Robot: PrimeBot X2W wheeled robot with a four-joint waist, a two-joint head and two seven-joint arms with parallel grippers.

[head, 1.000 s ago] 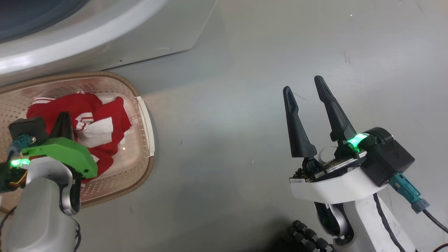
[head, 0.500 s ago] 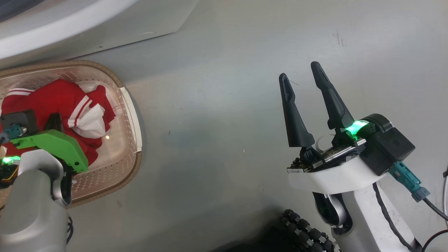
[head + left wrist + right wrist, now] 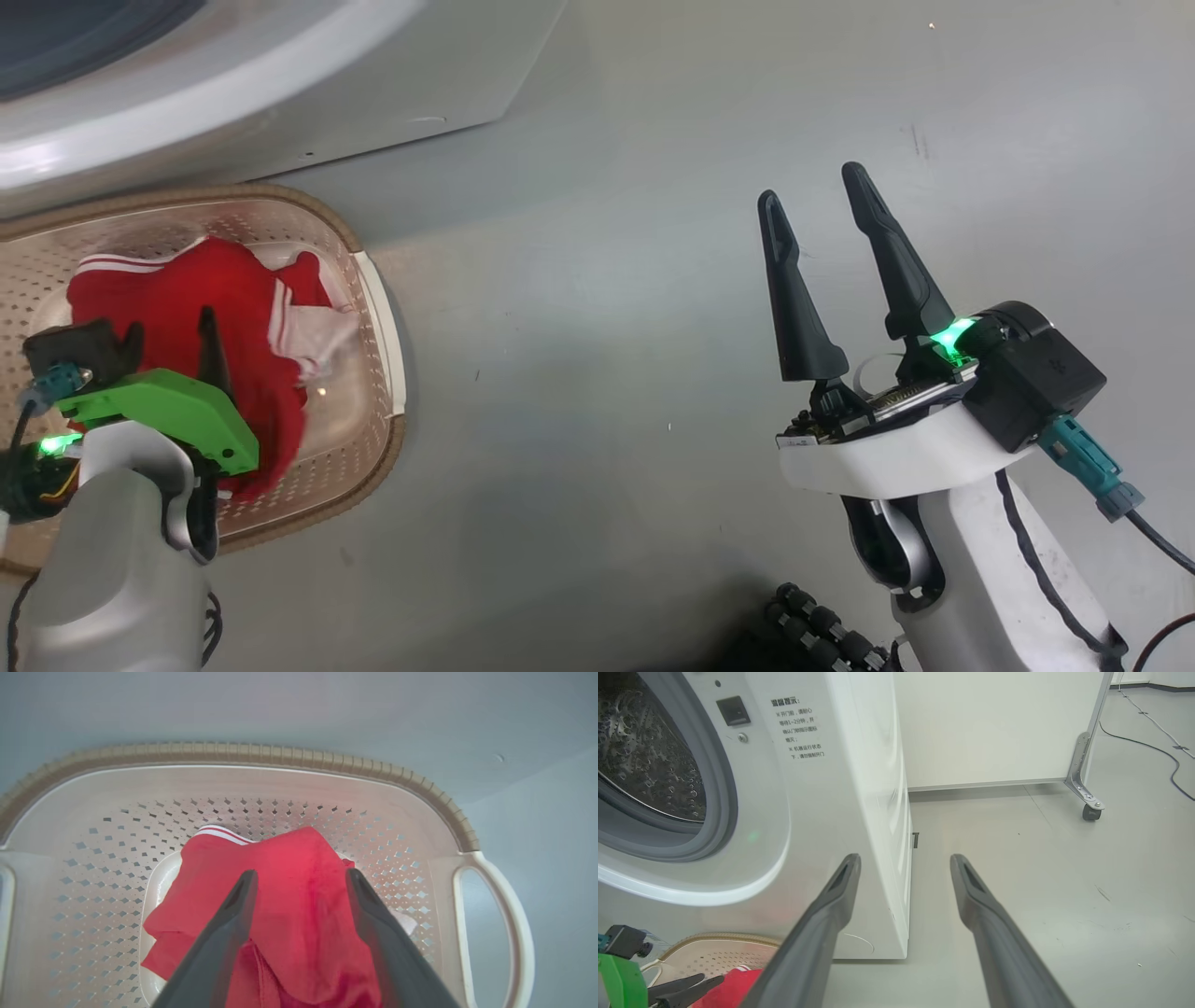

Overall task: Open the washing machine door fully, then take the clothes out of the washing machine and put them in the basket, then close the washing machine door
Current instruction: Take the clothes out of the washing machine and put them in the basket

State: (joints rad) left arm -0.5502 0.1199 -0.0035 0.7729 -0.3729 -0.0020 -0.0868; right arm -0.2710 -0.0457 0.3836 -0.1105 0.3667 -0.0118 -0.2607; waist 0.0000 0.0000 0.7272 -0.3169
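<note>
Letting go of the load is the step I judge to be in hand: the left gripper [image 3: 301, 872] has its jaws spread wide, and the clothes [image 3: 299, 924] — a red bundle with a white-striped edge — sit between and under the two fingers, inside the basket [image 3: 261, 779], whose far wall lies just beyond the fingertips. I cannot tell whether a fold clings to either finger, so I would lift straight back along the fingers' own line, slowly, watching for cloth that rides up with them. A sideways pull could drag a sleeve over the rim. The right gripper [image 3: 904, 857] is spread too and holds nothing, with bare floor [image 3: 1041, 882] past its right finger and the washing machine [image 3: 859, 765] past its left. The drum [image 3: 644, 756] looks empty in the part I can see, which is worth a proper check before I go for the door.
</note>
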